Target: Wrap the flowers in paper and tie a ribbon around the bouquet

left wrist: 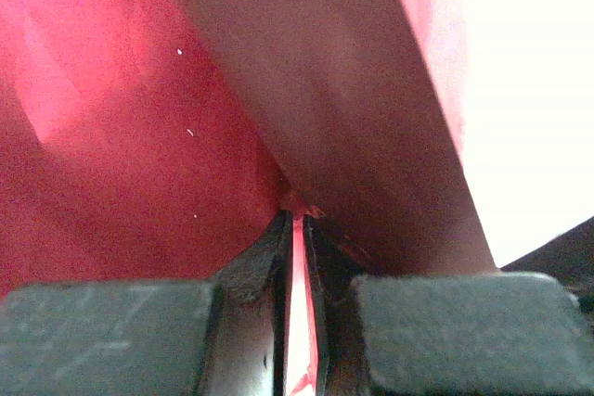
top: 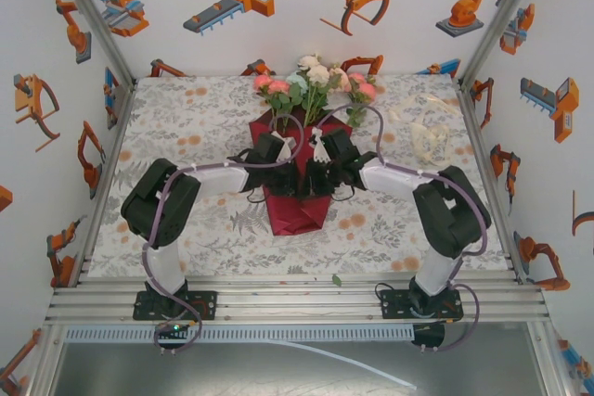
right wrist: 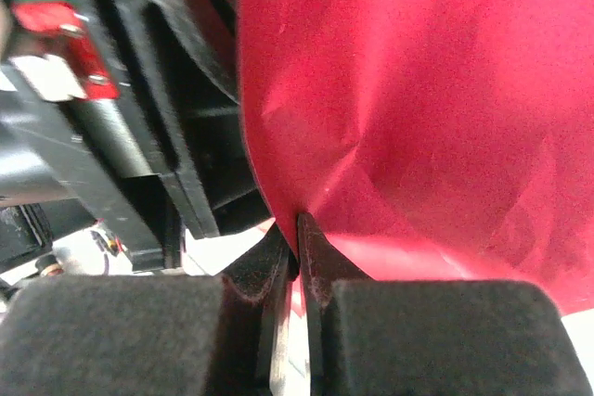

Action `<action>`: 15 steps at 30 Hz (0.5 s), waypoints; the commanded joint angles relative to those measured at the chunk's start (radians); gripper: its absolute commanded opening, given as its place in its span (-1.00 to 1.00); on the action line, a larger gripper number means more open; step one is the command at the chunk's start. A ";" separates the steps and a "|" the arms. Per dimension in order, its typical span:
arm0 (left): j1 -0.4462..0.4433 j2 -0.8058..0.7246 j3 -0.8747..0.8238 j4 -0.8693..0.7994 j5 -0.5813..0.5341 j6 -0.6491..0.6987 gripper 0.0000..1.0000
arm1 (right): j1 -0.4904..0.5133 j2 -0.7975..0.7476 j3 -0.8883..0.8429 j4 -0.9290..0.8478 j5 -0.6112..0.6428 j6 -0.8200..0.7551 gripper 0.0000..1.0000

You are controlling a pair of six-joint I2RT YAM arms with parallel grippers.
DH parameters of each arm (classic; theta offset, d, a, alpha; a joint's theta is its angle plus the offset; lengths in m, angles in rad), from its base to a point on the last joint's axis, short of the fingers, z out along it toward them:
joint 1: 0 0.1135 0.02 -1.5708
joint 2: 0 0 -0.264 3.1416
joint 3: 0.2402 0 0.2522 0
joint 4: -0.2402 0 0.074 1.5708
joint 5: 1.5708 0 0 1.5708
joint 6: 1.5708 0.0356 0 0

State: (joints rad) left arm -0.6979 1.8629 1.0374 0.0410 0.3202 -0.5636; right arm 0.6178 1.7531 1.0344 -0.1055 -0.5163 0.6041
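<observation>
Half wrapped, ribbon untouched

From above, we see the flowers [top: 311, 81] mid-table, blooms far, stems on the paper [top: 297, 210], which is partly folded up around them. The ribbon [top: 429, 141] lies loose at far right, untied.

Left wrist: the left gripper [left wrist: 295, 224] is part open around a paper edge.

Right wrist: the right gripper [right wrist: 295, 229] has its jaws nearly together at a fold, and we cannot tell whether they hold it.

The top view is bright, even and sharp with only soft shadows on the table [top: 186, 118], while both wrist views are blurred at close range, the paper [left wrist: 111, 136] glowing pinkish and, it seems, backlit, one corner blown white.
</observation>
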 commanded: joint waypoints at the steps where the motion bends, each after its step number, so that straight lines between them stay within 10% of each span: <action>1: -0.002 -0.080 -0.034 0.064 -0.069 -0.014 -0.70 | 0.011 0.010 -0.001 0.056 -0.054 0.014 -0.76; 15: 0.198 -0.292 0.035 -0.367 -0.360 -0.044 -0.76 | 0.008 -0.007 0.026 -0.004 0.020 -0.023 -0.75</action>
State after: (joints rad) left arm -0.5583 1.5646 1.1038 -0.2192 0.0170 -0.5671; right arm 0.6197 1.7668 1.0336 -0.0933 -0.5114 0.6014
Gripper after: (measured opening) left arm 0.123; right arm 0.121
